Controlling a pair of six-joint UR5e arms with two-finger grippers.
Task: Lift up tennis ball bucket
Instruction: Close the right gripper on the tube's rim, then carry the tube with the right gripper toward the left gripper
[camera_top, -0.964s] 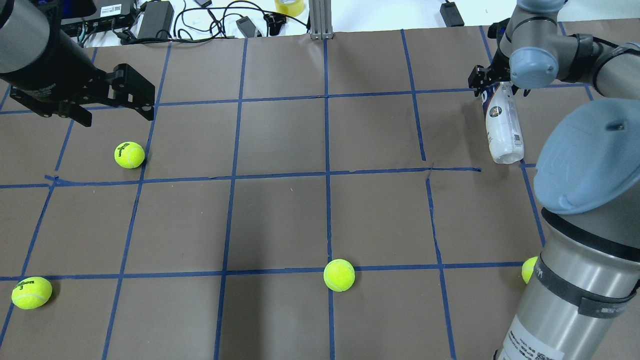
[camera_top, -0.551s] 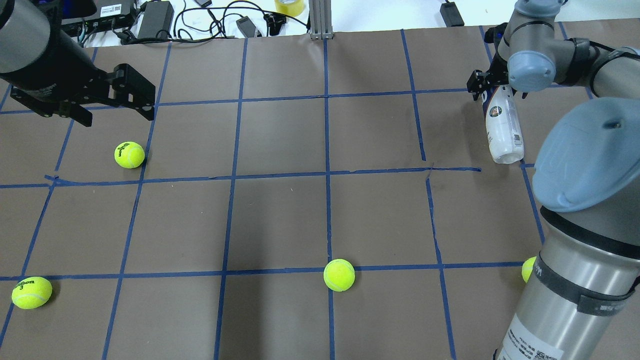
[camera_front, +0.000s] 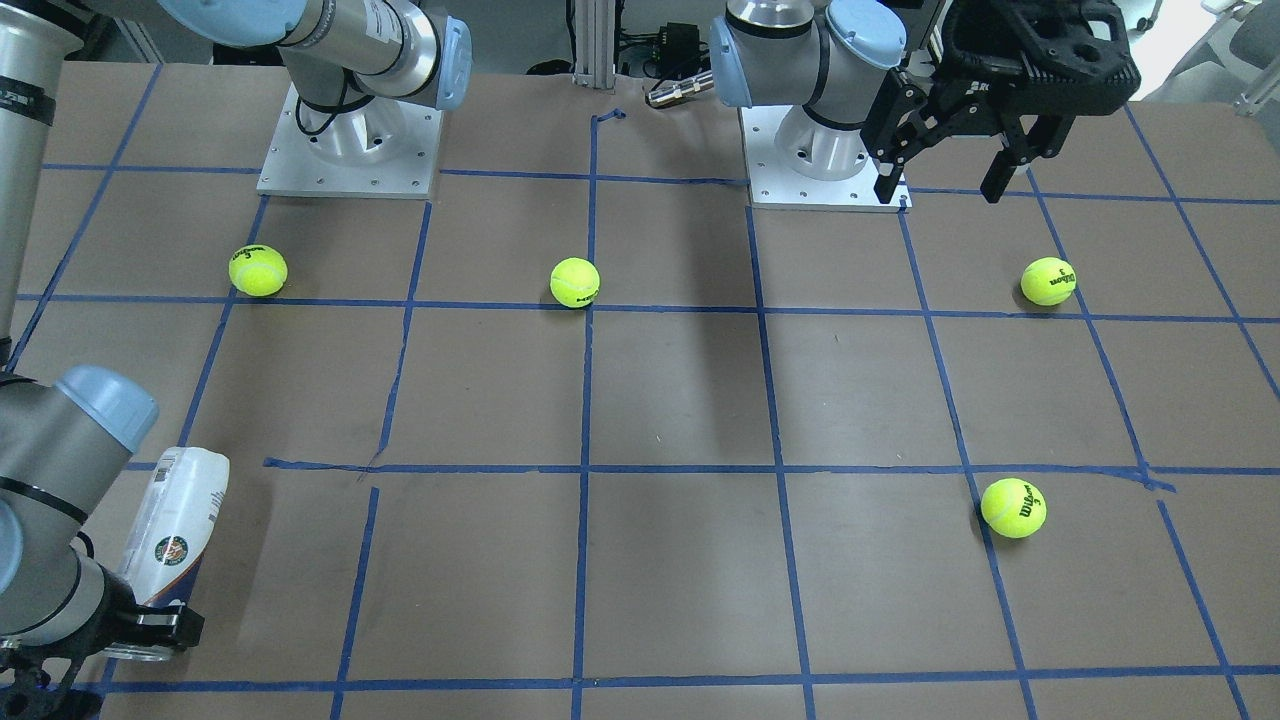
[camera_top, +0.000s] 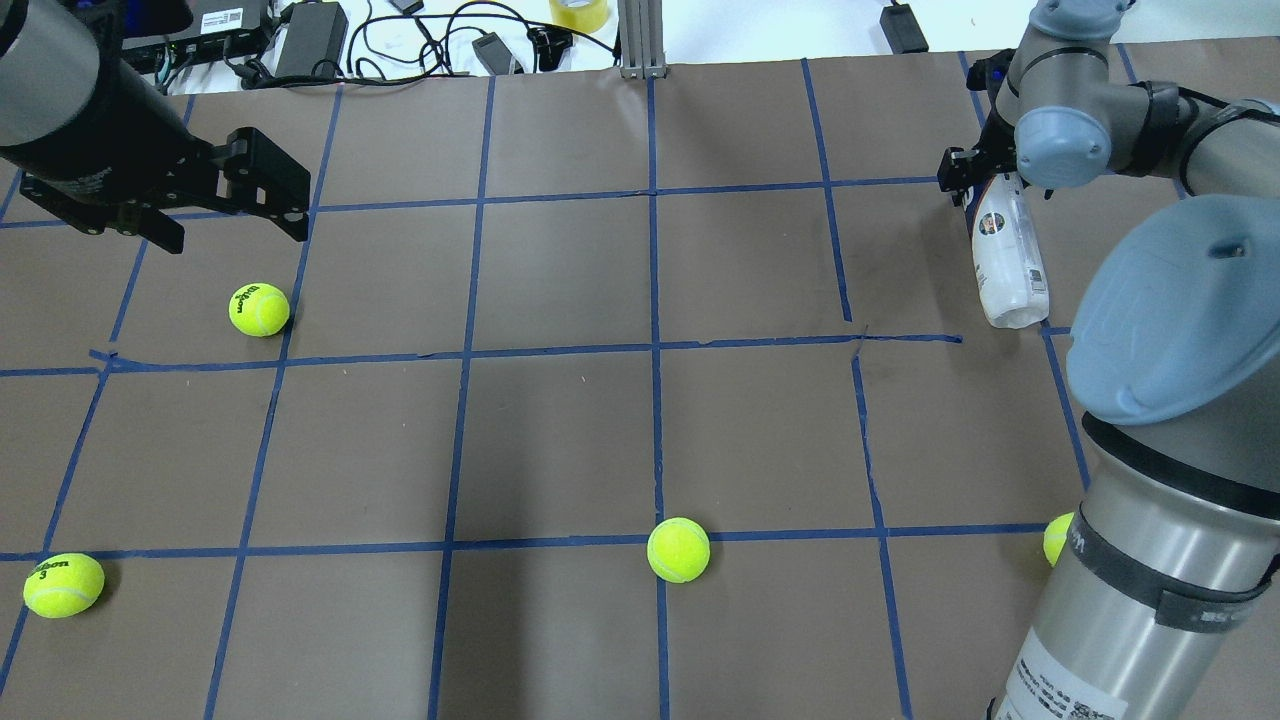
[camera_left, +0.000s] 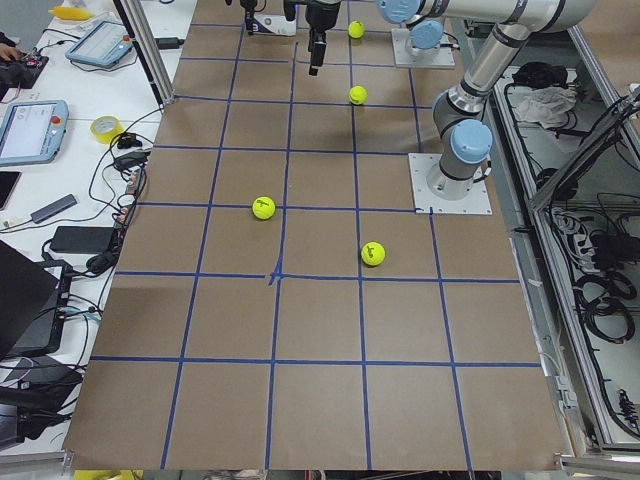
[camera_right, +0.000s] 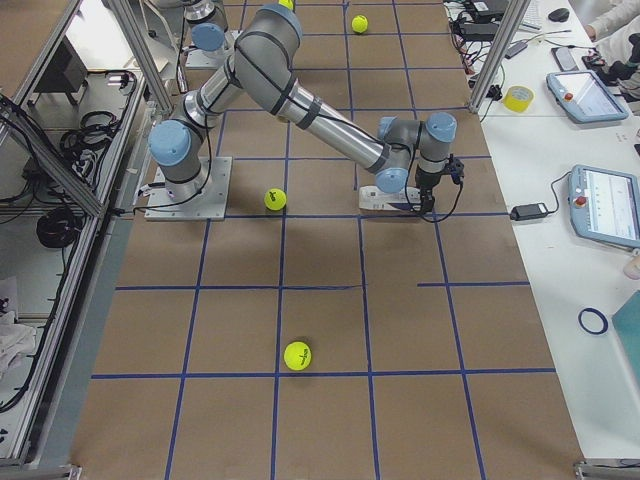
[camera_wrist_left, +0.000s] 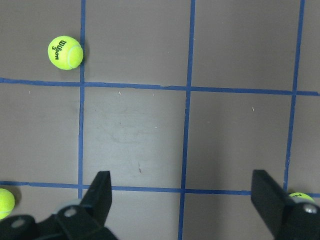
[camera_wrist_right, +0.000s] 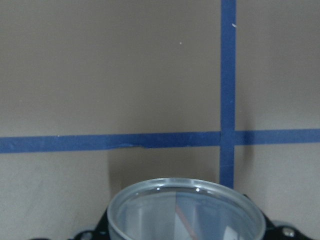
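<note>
Upper right in the overhead frame, the right pincer seemingly clamps the tennis ball bucket at its far end; upper left, the left pincer gapes, released.

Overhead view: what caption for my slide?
Right claw grips the tennis ball bucket by one end; left claw hangs open.

Wide-open table through the middle of the overhead view, so passage there is easy. 4 tennis balls sit low: upper left, lower left, bottom centre, lower right edge. Left gripper hangs, jaws spread, near the upper-left ball. Right arm walls off the right side, with the tennis ball bucket slanting beneath it. Adapters and cables crowd the top edge.
</note>
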